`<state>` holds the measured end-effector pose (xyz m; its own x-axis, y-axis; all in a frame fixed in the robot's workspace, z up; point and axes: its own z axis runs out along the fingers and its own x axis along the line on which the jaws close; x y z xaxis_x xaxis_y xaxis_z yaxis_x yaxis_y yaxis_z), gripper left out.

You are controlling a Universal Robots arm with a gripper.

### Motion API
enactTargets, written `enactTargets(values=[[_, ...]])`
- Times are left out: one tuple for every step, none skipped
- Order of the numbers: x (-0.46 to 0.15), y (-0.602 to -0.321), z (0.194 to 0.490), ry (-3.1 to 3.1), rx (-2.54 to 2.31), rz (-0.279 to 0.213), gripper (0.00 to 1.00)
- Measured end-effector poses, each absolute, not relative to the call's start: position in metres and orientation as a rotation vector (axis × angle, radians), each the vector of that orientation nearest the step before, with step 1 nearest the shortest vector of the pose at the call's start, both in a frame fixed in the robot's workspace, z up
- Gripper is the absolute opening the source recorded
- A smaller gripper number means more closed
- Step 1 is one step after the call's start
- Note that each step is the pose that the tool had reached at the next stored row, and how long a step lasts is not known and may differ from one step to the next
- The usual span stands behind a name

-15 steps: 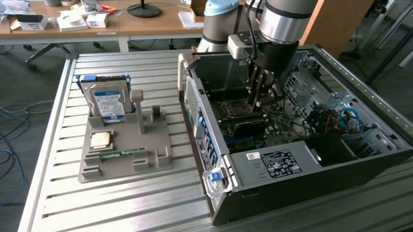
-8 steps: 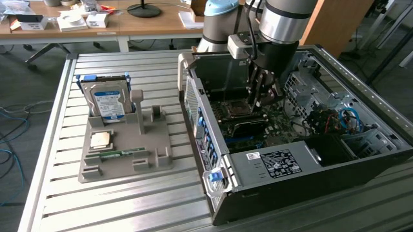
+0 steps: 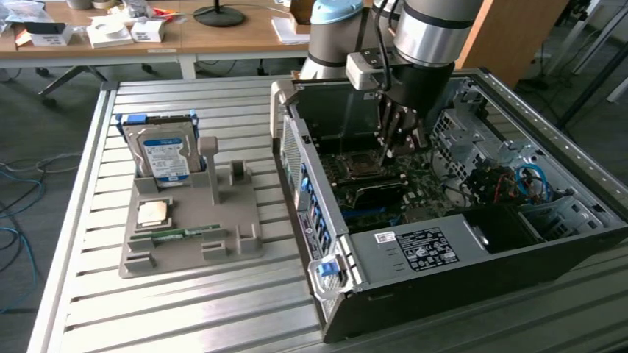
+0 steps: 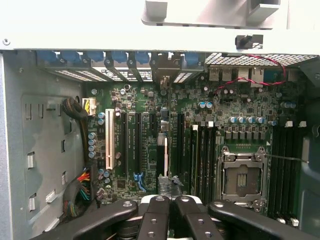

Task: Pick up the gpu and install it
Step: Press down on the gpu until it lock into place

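My gripper point(image 3: 390, 152) hangs inside the open computer case point(image 3: 549, 118), low over the motherboard point(image 4: 150, 100). In the wrist view its black fingers point(image 4: 156, 215) are pressed together with no gap, so my gripper point(image 4: 170, 199) is shut. Just beyond the fingertips, a thin pale-edged card seen edge-on, the gpu point(image 4: 165, 155), stands upright in line with the expansion slots point(image 4: 109, 140). Its near end runs under my fingertips, and I cannot tell whether they touch it. The CPU socket point(image 4: 240, 177) lies to one side of it.
A grey parts holder point(image 3: 187, 220) on the slatted table at the exterior view's left carries a hard drive point(image 3: 165, 154), a square chip point(image 3: 154, 213) and a slim memory stick point(image 3: 176, 234). Cable bundles point(image 4: 75, 192) and case walls crowd the motherboard.
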<state>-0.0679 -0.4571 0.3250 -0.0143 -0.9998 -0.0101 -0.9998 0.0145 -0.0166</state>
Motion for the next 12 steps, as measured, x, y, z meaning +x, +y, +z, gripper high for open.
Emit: enactTargets(values=[[-0.068, -0.457, 0.325, 2.224, -2.192, -0.007, 0.11], [-0.068, -0.457, 0.325, 2.224, -2.192, -0.007, 0.11], [-0.068, -0.457, 0.325, 2.224, -2.192, -0.007, 0.11], [-0.068, -0.457, 0.325, 2.224, -2.192, -0.008, 0.11], [-0.068, -0.457, 0.325, 2.224, -2.192, -0.007, 0.11], [-0.068, -0.457, 0.325, 2.224, -2.192, -0.007, 0.11], [-0.069, -0.457, 0.325, 2.224, -2.192, -0.008, 0.11], [-0.072, -0.457, 0.325, 2.225, -2.191, -0.008, 0.11], [-0.075, -0.456, 0.325, 2.227, -2.189, -0.008, 0.11], [-0.077, -0.456, 0.324, 2.228, -2.188, -0.007, 0.11], [-0.079, -0.456, 0.324, 2.229, -2.187, -0.008, 0.11], [-0.08, -0.456, 0.324, 2.231, -2.186, -0.008, 0.11]])
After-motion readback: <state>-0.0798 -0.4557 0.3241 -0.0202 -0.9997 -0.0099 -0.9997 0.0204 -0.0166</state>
